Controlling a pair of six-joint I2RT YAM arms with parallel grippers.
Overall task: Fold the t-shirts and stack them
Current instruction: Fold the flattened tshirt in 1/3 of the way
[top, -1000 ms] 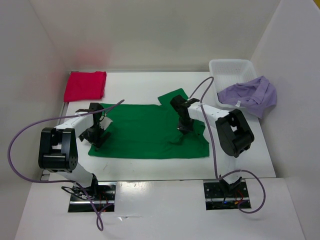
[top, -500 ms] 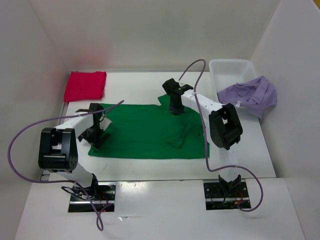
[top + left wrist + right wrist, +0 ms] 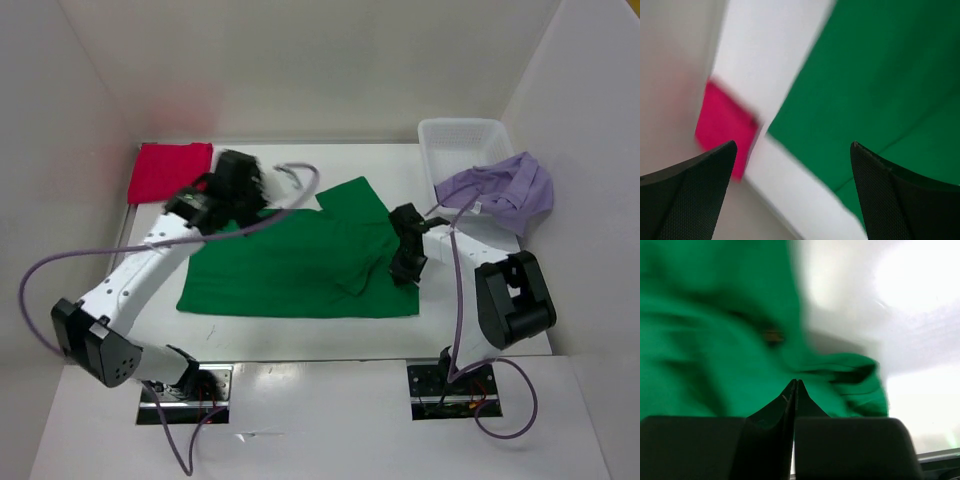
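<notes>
Left arm [image 3: 140,275] jaws spread wide, right arm [image 3: 512,305] jaws together

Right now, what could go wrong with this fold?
1. The green shirt is bunched at its right edge beside the shut right gripper; folding now may lock in wrinkles.
2. The left arm's cable loops over the shirt's far edge and could drag it.
3. The purple shirt hangs over the basket rim and might slip off.
</notes>
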